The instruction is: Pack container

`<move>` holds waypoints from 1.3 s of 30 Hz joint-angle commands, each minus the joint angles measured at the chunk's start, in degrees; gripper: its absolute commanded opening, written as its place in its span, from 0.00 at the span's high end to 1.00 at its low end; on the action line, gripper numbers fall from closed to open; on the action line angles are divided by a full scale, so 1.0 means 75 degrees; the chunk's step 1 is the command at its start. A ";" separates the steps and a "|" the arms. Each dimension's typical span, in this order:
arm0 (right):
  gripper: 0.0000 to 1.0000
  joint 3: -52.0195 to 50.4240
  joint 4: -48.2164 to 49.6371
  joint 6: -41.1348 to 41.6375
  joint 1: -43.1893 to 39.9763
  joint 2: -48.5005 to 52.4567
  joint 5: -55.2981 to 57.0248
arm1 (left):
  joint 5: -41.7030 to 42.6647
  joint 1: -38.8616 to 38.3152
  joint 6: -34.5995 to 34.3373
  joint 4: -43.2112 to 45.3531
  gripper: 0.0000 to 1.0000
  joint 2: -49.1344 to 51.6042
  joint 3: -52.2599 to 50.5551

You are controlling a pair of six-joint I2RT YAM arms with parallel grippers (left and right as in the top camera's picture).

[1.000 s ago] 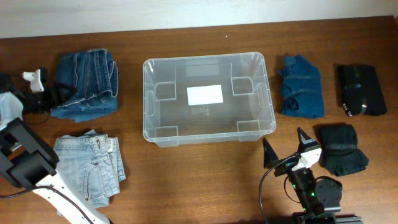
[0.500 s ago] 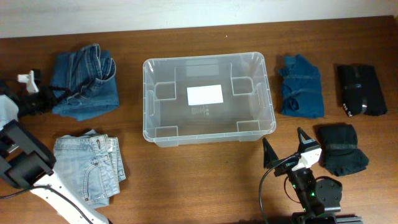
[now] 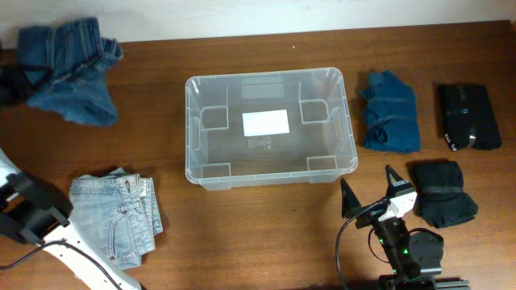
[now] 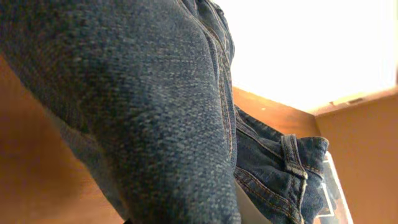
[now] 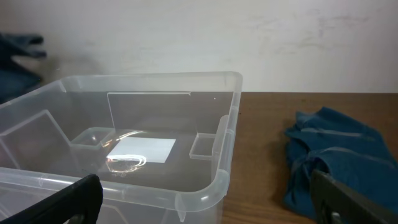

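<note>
Container (image 3: 189, 133) of clear plastic sits open and upright near the middle of the counter (image 3: 242, 242), with nothing inside it but the white label (image 3: 265, 122) on its base. The counter is dark brown wood with a visible grain. Along its far edge runs a pale, off-white wall (image 3: 242, 16), which looks faintly scuffed from the right wrist camera and glares bright from the left wrist camera.

At the far left corner, the left tool (image 3: 16, 84) shows in front of the cloth, partly out of view. It is clamped on a bunched pair of dark blue jeans (image 3: 68, 72), which hang clear of the wood and fill the left wrist view, seams and waistband close to the lens. Below them on the near left, a folded pair of light blue jeans (image 3: 117, 217) lies flat beside the white and black left arm (image 3: 32, 221).

To the right of the container lie a folded blue garment (image 3: 391, 113), a black one with a white mark (image 3: 468, 117) near the right edge, and a dark folded piece (image 3: 442, 193) in front of those.

The right tool (image 3: 365, 175) stands with its black fingers wide apart and holds nothing. It is near the front right corner of the container and just beside the dark folded piece.
</note>
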 commanded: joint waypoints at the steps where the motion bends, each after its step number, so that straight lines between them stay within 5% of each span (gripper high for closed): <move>1: 0.02 -0.0035 -0.0050 0.0029 0.0050 -0.0067 0.0061 | 0.1142 -0.0612 -0.0344 -0.0697 0.87 -0.1428 0.1661; 7: 0.01 -0.0035 -0.0052 0.0029 0.0050 -0.0067 0.0061 | 0.0880 -0.1760 -0.0627 -0.2203 0.87 -0.2428 0.2888; 17: 0.02 -0.0035 -0.0050 0.0029 0.0050 -0.0067 0.0064 | -0.1029 -0.3424 -0.1585 -0.2766 0.87 -0.3083 0.2955; 30: 0.01 -0.0035 -0.0052 0.0029 0.0050 -0.0067 0.0061 | -0.3754 -0.2806 -0.1679 -0.2725 0.86 -0.3010 0.2949; 39: 0.02 -0.0035 -0.0050 0.0029 0.0050 -0.0067 0.0061 | -0.4205 -0.2594 -0.1667 -0.2742 0.86 -0.1897 0.2940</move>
